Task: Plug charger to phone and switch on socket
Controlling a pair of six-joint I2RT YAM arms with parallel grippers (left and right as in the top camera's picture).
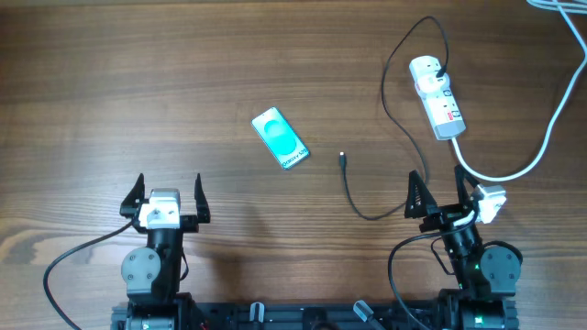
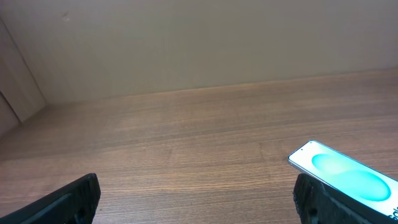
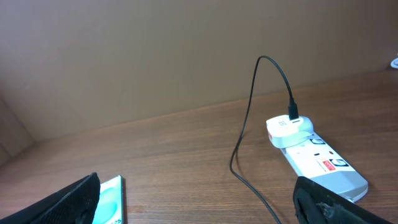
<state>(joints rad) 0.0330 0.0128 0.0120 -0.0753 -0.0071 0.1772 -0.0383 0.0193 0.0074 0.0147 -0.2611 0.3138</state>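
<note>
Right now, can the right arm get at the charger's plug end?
Probably yes. The charger's plug end lies free on the table, ahead-left of the open right gripper; only its own slack cable loops between them. The phone sits apart, further left.

Left wrist view: phone [image 2: 345,177] cropped at 4 o'clock. Overhead: white cord [image 1: 548,137] exits frame at 2 o'clock.

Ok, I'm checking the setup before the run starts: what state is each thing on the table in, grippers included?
Phone, flat, screen up and lit, nothing plugged in.
Power strip, adapter plugged in; switches too small to read.
Charger cable, one end in the adapter, loose plug lying apart from the phone.
Left gripper, open, empty.
Right gripper, open, empty.
</note>
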